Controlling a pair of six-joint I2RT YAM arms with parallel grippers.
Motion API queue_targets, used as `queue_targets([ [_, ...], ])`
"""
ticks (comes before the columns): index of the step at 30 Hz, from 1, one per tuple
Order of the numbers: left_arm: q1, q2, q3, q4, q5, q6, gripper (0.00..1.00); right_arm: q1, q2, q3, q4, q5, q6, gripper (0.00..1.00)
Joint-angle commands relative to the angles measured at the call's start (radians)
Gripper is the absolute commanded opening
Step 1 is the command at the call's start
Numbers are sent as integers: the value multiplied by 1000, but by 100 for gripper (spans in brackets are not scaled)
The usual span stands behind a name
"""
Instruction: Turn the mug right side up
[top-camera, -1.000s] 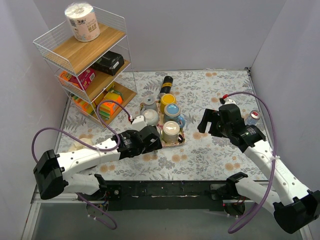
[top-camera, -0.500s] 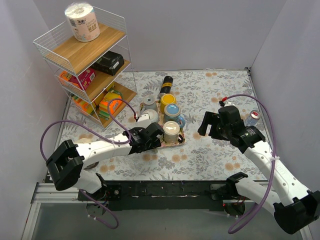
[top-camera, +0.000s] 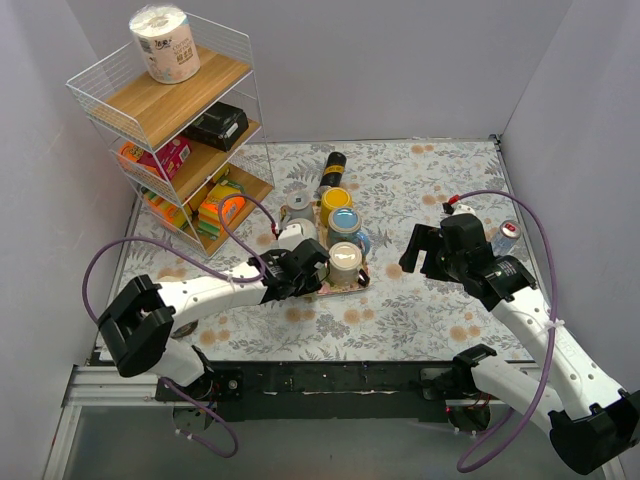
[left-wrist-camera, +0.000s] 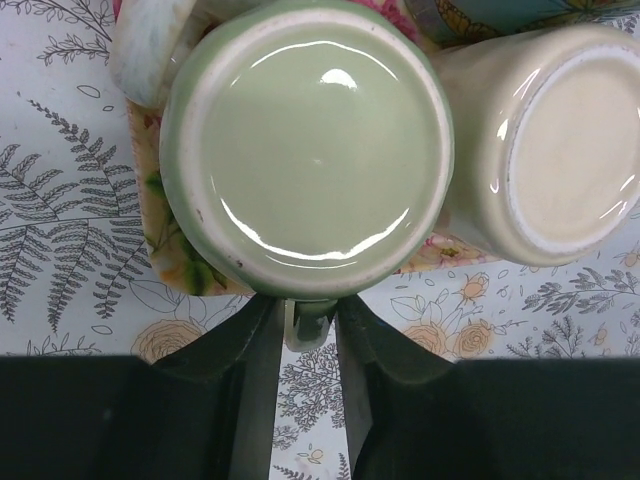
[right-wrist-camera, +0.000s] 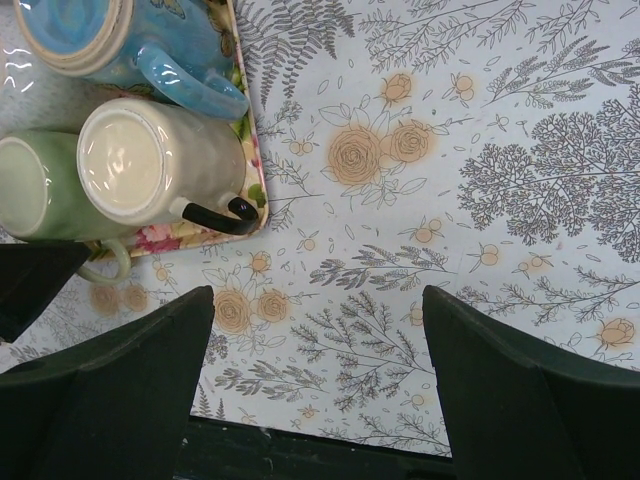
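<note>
Our left claw (left-wrist-camera: 300, 338), nearly closed, straddles the green mug (left-wrist-camera: 305, 150) handle (left-wrist-camera: 306, 318) at six o'clock. We cannot tell if it grips, so tipping may strike the cream mug (left-wrist-camera: 545, 140).

- A surface (top-camera: 430, 170) with a pale print of grey ferns and tan roses fills the middle of the scene.
- Three plain, pale grey walls close it in: a left wall (top-camera: 40, 200), a far wall (top-camera: 380, 60) and a right wall (top-camera: 590, 110).
- A white wire shelf rack (top-camera: 160, 105) with three wooden boards stands in the far left corner, set at an angle to the walls.
- A black rail (top-camera: 340, 378) runs along the near edge of the surface.
- Nearer than the rail, a strip of dull grey floor (top-camera: 340, 450) shows.
- The light is soft and even, and the shadows are faint.
</note>
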Motion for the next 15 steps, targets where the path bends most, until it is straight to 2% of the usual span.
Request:
queue_targets([
  [1, 5, 24, 39, -59, -29, -57, 22, 2, -6, -9, -6, 21, -4, 91],
  [8, 5, 27, 54, -138, -44, -109, 0, 2, 1, -8, -2, 23, -9, 91],
  [15, 5, -25, 105, -218, -59, -112, 0, 2, 9, 0, 7, 16, -14, 91],
])
